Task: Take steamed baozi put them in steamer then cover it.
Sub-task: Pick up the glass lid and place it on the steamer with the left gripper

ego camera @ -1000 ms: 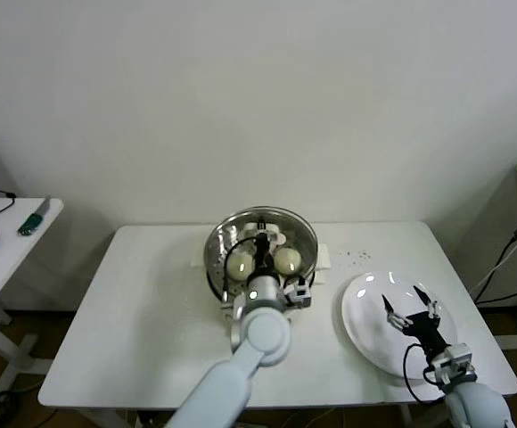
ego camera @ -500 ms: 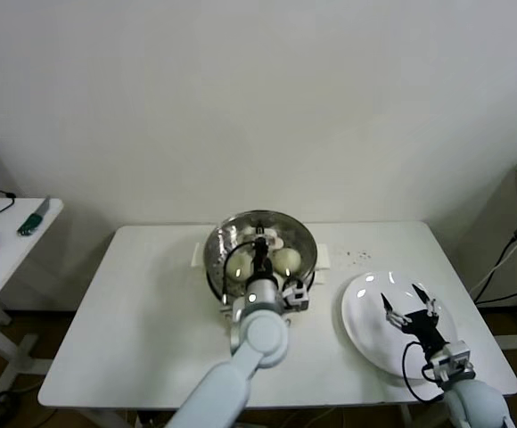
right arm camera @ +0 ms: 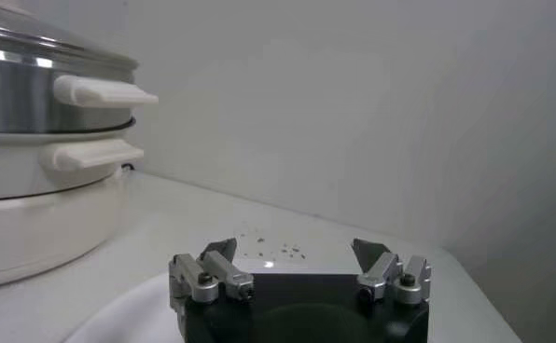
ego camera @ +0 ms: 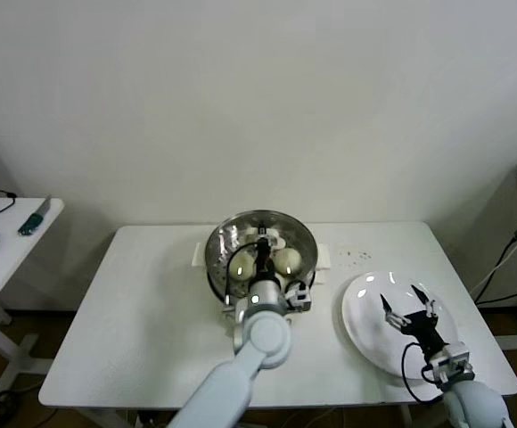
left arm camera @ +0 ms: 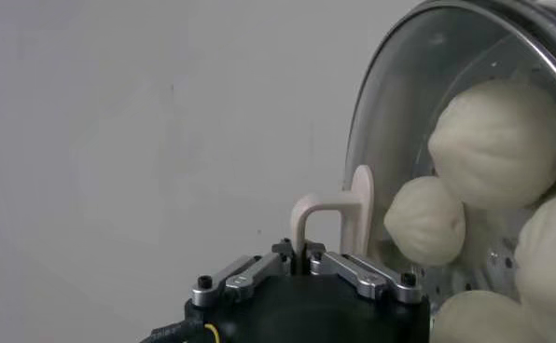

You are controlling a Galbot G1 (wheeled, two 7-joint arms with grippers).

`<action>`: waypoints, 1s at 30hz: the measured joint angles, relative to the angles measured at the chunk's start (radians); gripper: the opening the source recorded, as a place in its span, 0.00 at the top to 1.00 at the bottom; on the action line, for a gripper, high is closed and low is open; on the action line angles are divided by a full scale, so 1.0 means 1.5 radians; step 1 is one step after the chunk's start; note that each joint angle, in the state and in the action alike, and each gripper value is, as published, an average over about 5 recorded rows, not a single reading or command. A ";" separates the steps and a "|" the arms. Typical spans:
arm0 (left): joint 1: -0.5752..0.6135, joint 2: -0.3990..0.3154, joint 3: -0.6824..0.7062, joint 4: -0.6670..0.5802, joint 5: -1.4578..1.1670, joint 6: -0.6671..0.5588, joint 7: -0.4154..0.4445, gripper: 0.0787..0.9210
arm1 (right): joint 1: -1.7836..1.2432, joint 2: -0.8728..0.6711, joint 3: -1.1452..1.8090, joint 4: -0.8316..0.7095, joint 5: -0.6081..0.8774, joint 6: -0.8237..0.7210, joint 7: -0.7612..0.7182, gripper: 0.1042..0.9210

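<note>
Left gripper (left arm camera: 303,250) over the middle of the steamer (ego camera: 218,242), jaws pinched together on the cream handle (left arm camera: 339,210) of the clear glass lid (left arm camera: 399,84). In the head view, handle too small to make out behind the black gripper and white arm. Lid resting flat on top of the steel basket, hard to tell from the rim in the head view. Handle standing straight up from the lid's middle, a thin arch; its long way hard to tell against the table.

Steamed baozi (left arm camera: 498,143) inside the steamer, under the glass. Two cream buns plain in the head view, one on each side of the gripper; others hidden behind the arm. In the left wrist view, four buns, two cut off at the picture's edge, close together and touching.

Steamer at the back middle of the white table (ego camera: 151,330). White side handles (right arm camera: 101,91) sticking out level, one above the other, in the right wrist view; most of the pot cut off there.

Right gripper (ego camera: 409,309) low over the white plate (ego camera: 365,334) near the table's right front corner, jaws wide apart, nothing between them. Part of the plate hidden under it. Plate well apart from the steamer.

Side table (ego camera: 9,254) at the far left, cut off by the edge, small things on it too small to name.
</note>
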 measured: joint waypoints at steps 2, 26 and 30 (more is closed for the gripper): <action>0.001 0.000 0.001 0.002 0.000 0.000 -0.003 0.92 | -0.001 0.001 0.000 0.000 0.000 0.000 -0.001 0.12; 0.009 0.030 0.009 -0.025 -0.027 -0.001 -0.013 0.60 | -0.006 0.001 0.006 0.005 0.000 -0.006 -0.005 0.12; 0.015 0.043 0.008 -0.049 -0.036 -0.001 -0.004 0.46 | -0.009 -0.001 0.006 0.011 0.001 -0.016 -0.005 0.12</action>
